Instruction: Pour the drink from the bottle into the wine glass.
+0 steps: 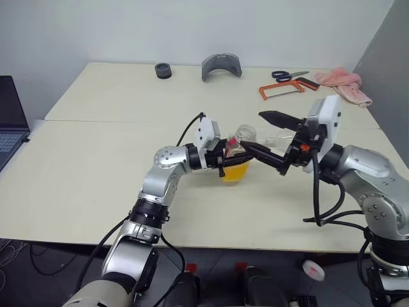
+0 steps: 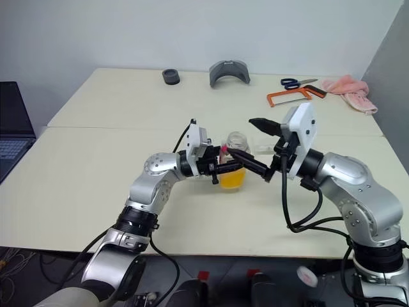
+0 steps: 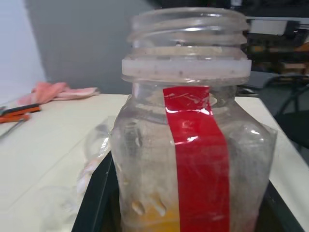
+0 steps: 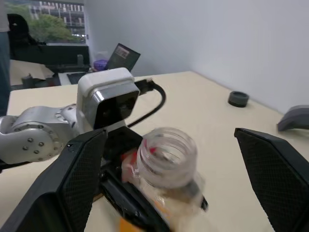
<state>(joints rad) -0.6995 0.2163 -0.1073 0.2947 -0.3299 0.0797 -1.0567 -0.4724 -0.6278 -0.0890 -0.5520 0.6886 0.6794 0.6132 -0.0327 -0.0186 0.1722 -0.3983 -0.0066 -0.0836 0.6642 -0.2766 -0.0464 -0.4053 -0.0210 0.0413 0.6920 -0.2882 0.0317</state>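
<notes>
The left gripper is clamping its black fingers on the small clear square-sided plastic bottle with a red stripe label, holding it upright just above the cream table near its centre. The bottle's threaded mouth is standing uncapped, and translucent orange drink is sitting in its lower part. The right gripper is hovering at the bottle's three o'clock, fingers spread wide apart, gripping nothing. A clear wine glass is lying to the right of the bottle, at about two o'clock.

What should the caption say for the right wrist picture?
Left pincer holds the uncapped bottle while the right pincer stands open around it.
</notes>
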